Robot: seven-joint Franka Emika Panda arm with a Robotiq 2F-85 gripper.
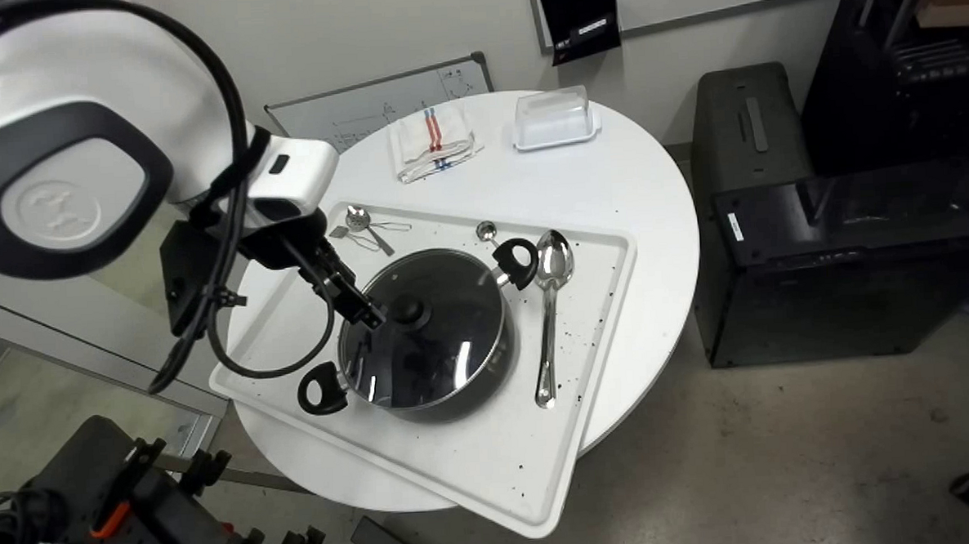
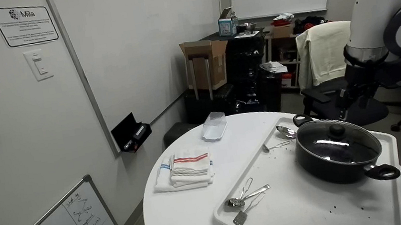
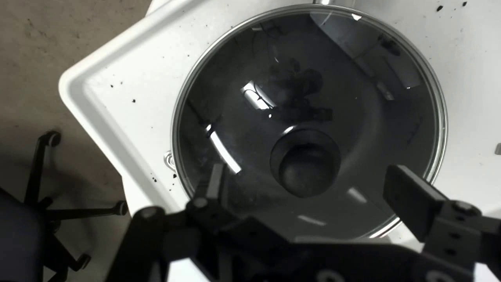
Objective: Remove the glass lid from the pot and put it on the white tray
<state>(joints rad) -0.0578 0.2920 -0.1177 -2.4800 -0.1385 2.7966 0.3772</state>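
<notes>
The glass lid (image 1: 454, 314) sits on the black pot (image 1: 478, 395), its dark knob (image 2: 336, 130) upright at the centre. In the wrist view the lid (image 3: 364, 105) fills the middle, and the knob (image 3: 307, 168) shows between my fingers. The pot (image 2: 326, 169) stands on the white tray (image 1: 477, 477), which also shows in the wrist view (image 3: 129, 105). My gripper (image 3: 305, 172) is open and empty, with a finger on either side of the knob in the picture. In both exterior views my gripper (image 1: 372, 314) (image 2: 352, 104) appears above the lid, not visibly touching it.
A large metal spoon (image 1: 547, 310) lies beside the pot on the tray. Small metal utensils (image 1: 359, 220) lie near a tray corner. Folded towels (image 1: 436, 143) and a small white box with a clear cover (image 1: 555, 120) stand on the round white table (image 1: 655, 240). Pot handles (image 1: 323, 389) stick out.
</notes>
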